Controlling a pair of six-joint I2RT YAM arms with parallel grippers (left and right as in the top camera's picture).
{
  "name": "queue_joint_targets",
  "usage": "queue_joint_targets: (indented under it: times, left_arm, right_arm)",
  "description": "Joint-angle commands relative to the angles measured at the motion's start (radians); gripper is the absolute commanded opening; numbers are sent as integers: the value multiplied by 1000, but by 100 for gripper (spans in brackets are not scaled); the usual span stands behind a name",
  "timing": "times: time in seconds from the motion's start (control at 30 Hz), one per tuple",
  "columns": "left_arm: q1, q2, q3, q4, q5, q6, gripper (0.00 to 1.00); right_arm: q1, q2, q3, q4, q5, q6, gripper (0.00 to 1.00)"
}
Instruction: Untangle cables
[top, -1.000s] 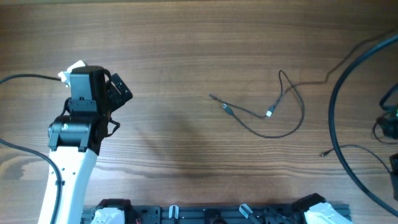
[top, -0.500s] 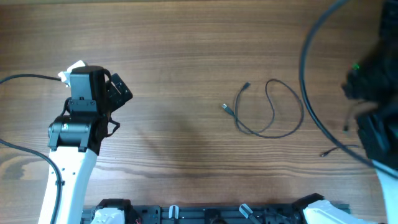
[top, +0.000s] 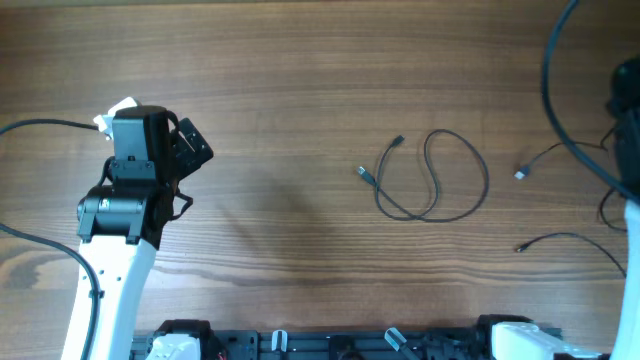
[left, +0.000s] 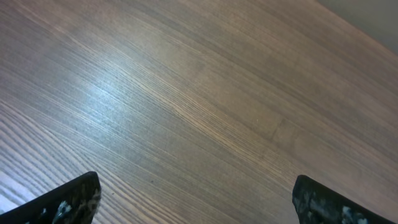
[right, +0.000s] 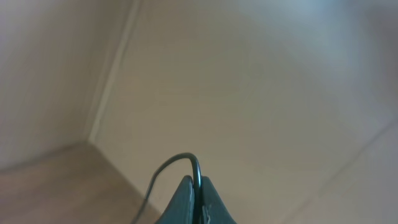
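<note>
Looped cable (top: 440, 218): lies loose on counter (top: 300, 80). Second cable (right: 177, 159): pinched in closed right hand (right: 198, 199), held aloft, likely to lay it down at the right and let go. Left hand (left: 199, 202): wide open, idle.

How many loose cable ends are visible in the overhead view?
4. Two on the looped cable mid-table: left end, upper end. Two toward the right edge: white-tipped end, and dark end nearer the robot. More may sit off-frame.
</note>
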Motion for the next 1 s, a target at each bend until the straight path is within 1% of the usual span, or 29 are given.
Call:
queue_joint_targets:
  times: [0.0,0.03,0.13,0.2,0.37,0.43,0.53,0.57,0.6,0.63,0.67,0.7,0.87,0.97]
  left_arm:
    - [5,-11,6,2,8,12,100]
    - [5,-11,6,2,8,12,100]
    - [5,-11,6,2,8,12,100]
    - [5,-11,6,2,8,12,100]
    - [5,-11,6,2,8,12,100]
    - [5,-11,6,2,8,12,100]
    - [5,-11,6,2,8,12,100]
    - [5,-11,6,2,9,12,100]
    - [5,-11,6,2,8,12,100]
    - [5,-11,6,2,8,12,100]
    - [5,-11,6,2,8,12,100]
    - [5,-11,6,2,8,12,100]
    - [5,-11,6,2,8,12,100]
    - [5,-11,6,2,9,12,100]
  right_arm:
    - [-168,60,3,-124,-314,288,4]
    - [-272,106,3,-188,-489,379,4]
    - [-371,170,3,-237,-689,433,4]
    - [-444,242,3,-277,-810,488,4]
    - [-521,381,3,-322,-960,509,4]
    - [-532,435,3,-334,-998,508,4]
    - [-533,506,3,-357,-1006,509,5]
    - [-533,531,3,-366,-1007,510,11]
    - [-533,553,3,-375,-1009,512,34]
    - [-533,572,3,-386,-1015,512,63]
    - [-533,594,3,-401,-1029,512,95]
    - [-533,603,3,-408,-1036,512,100]
    - [-533,617,3,-431,-1156,499,100]
    - [-532,607,4,-439,-1327,404,100]
